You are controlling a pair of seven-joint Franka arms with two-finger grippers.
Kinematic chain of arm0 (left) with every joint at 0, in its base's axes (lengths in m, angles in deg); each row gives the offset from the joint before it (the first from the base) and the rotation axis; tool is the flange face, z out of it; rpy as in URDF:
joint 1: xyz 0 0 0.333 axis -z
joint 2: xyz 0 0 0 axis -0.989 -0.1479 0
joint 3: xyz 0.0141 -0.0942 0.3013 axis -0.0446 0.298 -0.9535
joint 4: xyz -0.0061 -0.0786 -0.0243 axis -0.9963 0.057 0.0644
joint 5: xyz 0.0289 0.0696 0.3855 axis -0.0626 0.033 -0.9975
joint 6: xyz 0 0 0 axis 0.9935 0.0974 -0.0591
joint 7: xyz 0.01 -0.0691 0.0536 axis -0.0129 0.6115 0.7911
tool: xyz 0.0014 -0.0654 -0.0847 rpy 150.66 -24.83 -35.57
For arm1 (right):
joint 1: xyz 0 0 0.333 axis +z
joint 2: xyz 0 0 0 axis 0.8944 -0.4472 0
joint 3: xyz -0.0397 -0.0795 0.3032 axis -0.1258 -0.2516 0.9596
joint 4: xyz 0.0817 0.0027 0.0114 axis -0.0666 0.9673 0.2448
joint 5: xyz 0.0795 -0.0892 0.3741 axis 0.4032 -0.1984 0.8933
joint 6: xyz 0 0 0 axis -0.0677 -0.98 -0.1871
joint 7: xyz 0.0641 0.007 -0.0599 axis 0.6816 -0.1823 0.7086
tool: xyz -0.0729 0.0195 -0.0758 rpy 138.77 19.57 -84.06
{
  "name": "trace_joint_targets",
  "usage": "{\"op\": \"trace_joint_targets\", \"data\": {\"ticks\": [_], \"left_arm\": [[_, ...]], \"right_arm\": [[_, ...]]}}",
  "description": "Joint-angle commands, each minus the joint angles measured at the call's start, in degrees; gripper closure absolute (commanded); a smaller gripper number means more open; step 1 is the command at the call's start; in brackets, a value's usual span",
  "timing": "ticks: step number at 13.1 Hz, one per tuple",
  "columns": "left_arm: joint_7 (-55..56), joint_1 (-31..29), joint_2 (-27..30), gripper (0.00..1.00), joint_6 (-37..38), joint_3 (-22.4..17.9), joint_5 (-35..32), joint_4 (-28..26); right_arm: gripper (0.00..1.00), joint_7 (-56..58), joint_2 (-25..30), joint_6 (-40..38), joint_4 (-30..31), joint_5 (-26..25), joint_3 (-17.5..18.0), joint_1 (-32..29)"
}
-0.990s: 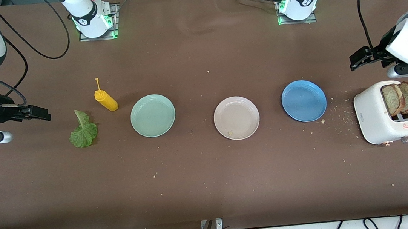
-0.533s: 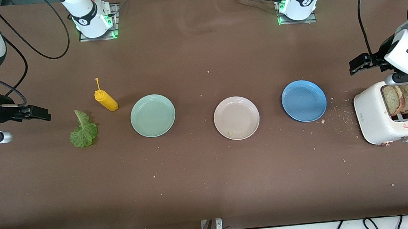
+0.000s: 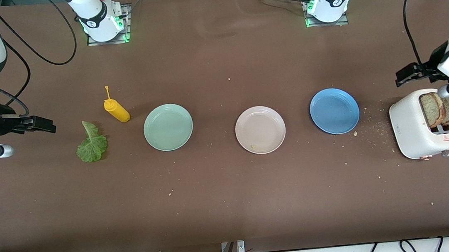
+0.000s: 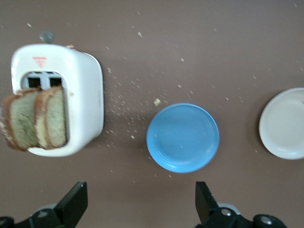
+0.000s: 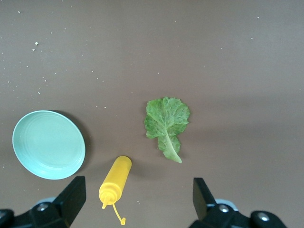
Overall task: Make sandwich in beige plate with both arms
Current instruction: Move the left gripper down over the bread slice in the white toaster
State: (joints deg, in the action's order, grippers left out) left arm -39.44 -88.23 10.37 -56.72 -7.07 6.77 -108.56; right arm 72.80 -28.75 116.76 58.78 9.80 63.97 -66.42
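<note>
Nothing assembled yet: round pale beige plate [image 3: 260,129] bare mid-table, two brown bread slices [image 3: 440,108] in white toaster [image 3: 424,130] under left gripper [image 3: 407,75], ruffled green lettuce leaf [image 3: 91,143] on table near right gripper [image 3: 43,124]; both grippers' fingers apart, empty.

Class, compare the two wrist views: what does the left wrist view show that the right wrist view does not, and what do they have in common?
Only the left wrist view: the toaster holding two bread slices, the blue plate and part of the beige plate. Only the right wrist view: the lettuce leaf, the yellow squeeze bottle and the mint-green plate. Both: the brown table and that arm's own open fingers.
</note>
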Motion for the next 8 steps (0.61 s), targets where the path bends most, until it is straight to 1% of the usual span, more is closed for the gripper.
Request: {"op": "trace_joint_targets", "data": {"ticks": [1,3,5,8], "left_arm": [[-1.5,-1.4,-3.2,0.0,-4.4,0.4,-3.3,0.5],[-1.6,-1.9,-4.8,0.0,-8.4,0.4,-4.9,0.3],[-1.8,-3.0,-5.4,0.0,-11.7,0.4,-7.6,-1.2],[-3.3,-6.7,-5.3,0.02,-18.4,0.4,-7.7,-6.8]], "right_arm": [[0.0,-0.3,0.1,-0.6,-0.1,0.9,0.2,-0.5],[0.0,-0.4,0.1,-0.5,-0.1,0.9,0.2,-0.5],[0.0,-0.4,0.1,-0.5,-0.1,1.0,0.2,-0.5],[0.0,-0.4,0.1,-0.6,-0.1,1.0,0.2,-0.5]]}}
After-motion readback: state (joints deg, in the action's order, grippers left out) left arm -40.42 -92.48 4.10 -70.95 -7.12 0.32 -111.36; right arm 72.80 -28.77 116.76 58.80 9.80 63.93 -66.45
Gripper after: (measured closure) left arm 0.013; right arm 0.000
